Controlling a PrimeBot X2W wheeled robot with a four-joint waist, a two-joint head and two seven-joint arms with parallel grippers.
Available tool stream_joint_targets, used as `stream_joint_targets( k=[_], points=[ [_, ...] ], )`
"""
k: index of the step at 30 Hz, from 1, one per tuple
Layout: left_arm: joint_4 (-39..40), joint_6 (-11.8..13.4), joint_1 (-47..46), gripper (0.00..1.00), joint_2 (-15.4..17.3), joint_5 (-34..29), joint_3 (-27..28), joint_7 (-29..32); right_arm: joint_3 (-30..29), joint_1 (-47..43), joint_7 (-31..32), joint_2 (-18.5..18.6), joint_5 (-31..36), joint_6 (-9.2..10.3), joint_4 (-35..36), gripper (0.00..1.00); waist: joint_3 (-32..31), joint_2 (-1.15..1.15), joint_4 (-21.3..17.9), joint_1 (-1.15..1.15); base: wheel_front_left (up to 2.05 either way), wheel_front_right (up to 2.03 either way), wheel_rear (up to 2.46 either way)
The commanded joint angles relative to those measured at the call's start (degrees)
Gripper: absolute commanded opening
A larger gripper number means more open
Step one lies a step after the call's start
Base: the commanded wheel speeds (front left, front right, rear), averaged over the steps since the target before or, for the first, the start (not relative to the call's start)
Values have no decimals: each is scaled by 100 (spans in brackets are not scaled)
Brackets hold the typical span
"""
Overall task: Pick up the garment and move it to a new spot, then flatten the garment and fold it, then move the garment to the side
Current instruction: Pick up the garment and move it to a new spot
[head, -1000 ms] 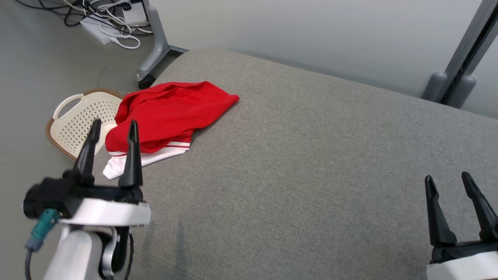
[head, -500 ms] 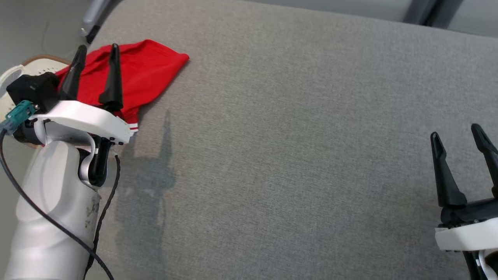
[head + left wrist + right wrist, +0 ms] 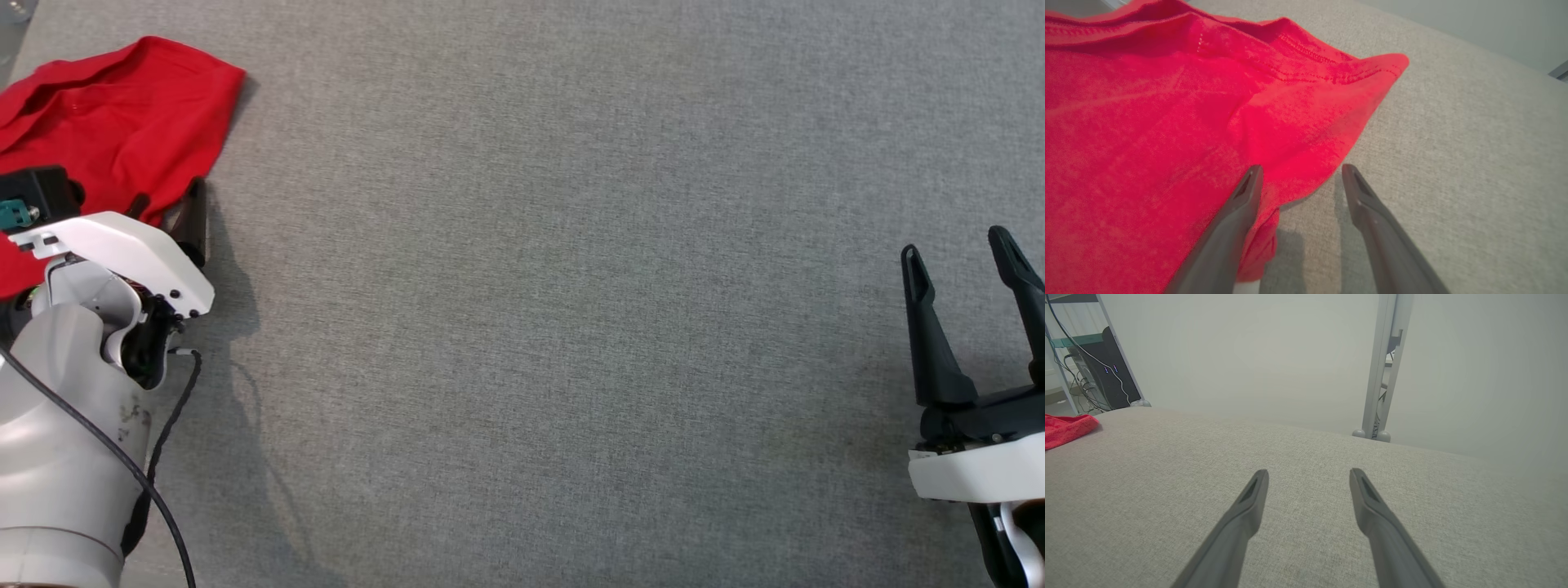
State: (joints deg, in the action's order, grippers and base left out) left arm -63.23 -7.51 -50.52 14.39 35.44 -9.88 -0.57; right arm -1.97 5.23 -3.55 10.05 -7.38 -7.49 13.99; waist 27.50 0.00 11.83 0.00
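Observation:
The red garment (image 3: 106,114) lies crumpled at the far left of the grey fabric surface (image 3: 571,286). My left gripper (image 3: 167,192) is open and low at the garment's near right edge. In the left wrist view the garment (image 3: 1147,134) spreads across the left side. The left gripper (image 3: 1301,169) straddles its hem there, one finger over the red cloth and the other over bare grey fabric. My right gripper (image 3: 953,241) stands open at the lower right, far from the garment, holding nothing. In the right wrist view the right gripper (image 3: 1308,471) hovers over bare surface, with the garment (image 3: 1065,428) at the far left.
Beyond the surface's far edge are a pale wall, a grey post (image 3: 1384,367) and a dark box with cables (image 3: 1106,367). Wide bare grey fabric stretches between the two grippers.
The head camera has tilted down, so the basket, floor and wall have left its view. My left gripper has moved forward and down to the garment's edge. The right gripper has also moved and come down lower.

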Motion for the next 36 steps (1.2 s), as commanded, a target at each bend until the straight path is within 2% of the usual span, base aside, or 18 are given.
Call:
stream_joint_targets(
  k=[1, 2, 3, 4, 8, 16, 19, 22, 25, 31, 32, 36],
  points=[
    [-44, -16, -83, 98, 73, 39, -57, 69, -29, 44, -39, 40, -35, -1, -5, 100, 44, 0, -42, 0, 0, 0, 0],
    [-85, -16, -109, 41, 112, 53, -120, 108, -27, 54, -52, 43, -36, -1, -16, 100, 54, 0, -52, 0, 0, 0, 0],
    [-113, -17, -133, 17, 134, 73, -179, 159, -30, 73, -61, 51, -35, -1, -21, 100, 62, 0, -62, 0, 0, 0, 0],
    [-145, -17, -144, 0, 173, 103, -228, 193, -33, 88, -68, 55, -33, -1, -27, 100, 68, 0, -70, 0, 0, 0, 0],
    [-141, -18, -218, 0, 289, 238, -273, -34, -30, 139, -78, 26, -21, -1, -50, 100, 59, 0, -85, 0, 0, 0, 0],
    [170, -9, -341, 0, 605, 261, -138, -1295, -36, 78, -175, -67, -22, -1, -179, 100, -327, 0, -28, 0, 0, 0, 0],
    [502, 110, -192, 0, 707, 152, -29, -1435, -8, 24, -231, -121, -42, -1, -274, 100, -561, 0, -28, 0, 0, 0, 0],
    [1351, 327, 125, 0, 843, -41, 344, -1454, 61, 25, -275, -140, -34, -1, -318, 100, -759, 0, -64, 0, 0, 0, 0],
    [2346, 543, 806, 0, 806, -382, 654, -1447, 106, -12, -329, -174, -47, -1, -390, 100, -961, 0, -123, 0, 0, 0, 0],
    [4255, 897, 2381, 0, 476, -873, 1051, -1450, 80, -212, -377, -261, -78, -1, -497, 100, -1359, 0, -175, 0, 0, 0, 0],
    [4255, 897, 2381, 0, 476, -873, 1051, -1450, 80, -212, -377, -261, -78, -1, -497, 100, -1359, 0, -175, 0, 0, 0, 0],
    [5283, 1144, 3473, 0, 207, -1100, 1134, -1450, 58, -378, -438, -363, -105, -1, -551, 100, -1616, 0, -250, 0, 0, 0, 0]
  ],
)
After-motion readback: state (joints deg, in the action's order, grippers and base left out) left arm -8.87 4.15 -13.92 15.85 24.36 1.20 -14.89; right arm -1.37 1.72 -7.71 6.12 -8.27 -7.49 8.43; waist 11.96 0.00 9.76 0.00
